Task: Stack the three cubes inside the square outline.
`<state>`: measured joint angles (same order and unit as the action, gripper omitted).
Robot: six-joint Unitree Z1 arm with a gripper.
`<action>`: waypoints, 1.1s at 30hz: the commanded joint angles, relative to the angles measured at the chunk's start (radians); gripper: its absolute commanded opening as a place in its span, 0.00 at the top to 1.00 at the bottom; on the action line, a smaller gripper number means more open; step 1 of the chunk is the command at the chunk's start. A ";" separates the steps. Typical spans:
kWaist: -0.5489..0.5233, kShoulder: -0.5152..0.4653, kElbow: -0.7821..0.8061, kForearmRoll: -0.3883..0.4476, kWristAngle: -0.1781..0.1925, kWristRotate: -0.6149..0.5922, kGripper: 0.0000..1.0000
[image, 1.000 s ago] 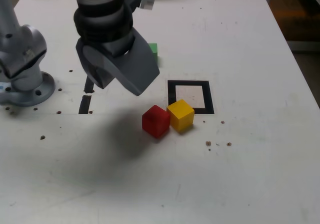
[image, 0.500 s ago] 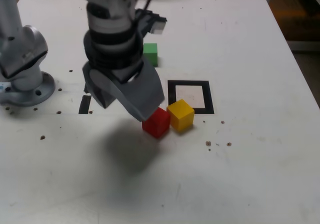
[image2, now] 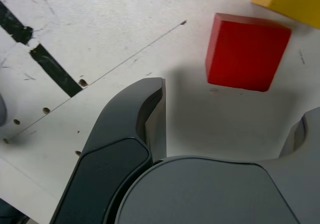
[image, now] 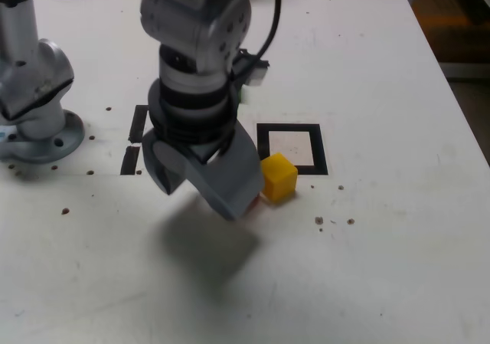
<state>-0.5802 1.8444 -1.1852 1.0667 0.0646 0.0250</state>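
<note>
1. Hovering with jaws spread and holding nothing, the gripper point(image2: 227, 129) hangs just above the red cube point(image2: 246, 52).
2. It sits mid-tabletop, beside the yellow cube point(image: 279, 177).
3. Probably light, rigid, smooth: pinch opposite flat faces.

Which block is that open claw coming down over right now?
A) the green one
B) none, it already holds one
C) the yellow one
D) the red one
D: in the wrist view the red cube sits on the table between the spread fingers of the empty claw, with the yellow cube just beyond it.
</note>
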 commanded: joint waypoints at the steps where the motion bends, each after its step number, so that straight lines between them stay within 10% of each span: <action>1: -0.005 0.015 -0.004 -0.008 -0.001 0.012 0.10; 33: -0.012 0.124 -0.029 -0.026 0.038 0.164 0.11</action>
<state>-0.5917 1.9652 -1.2073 1.0403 0.0989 0.1878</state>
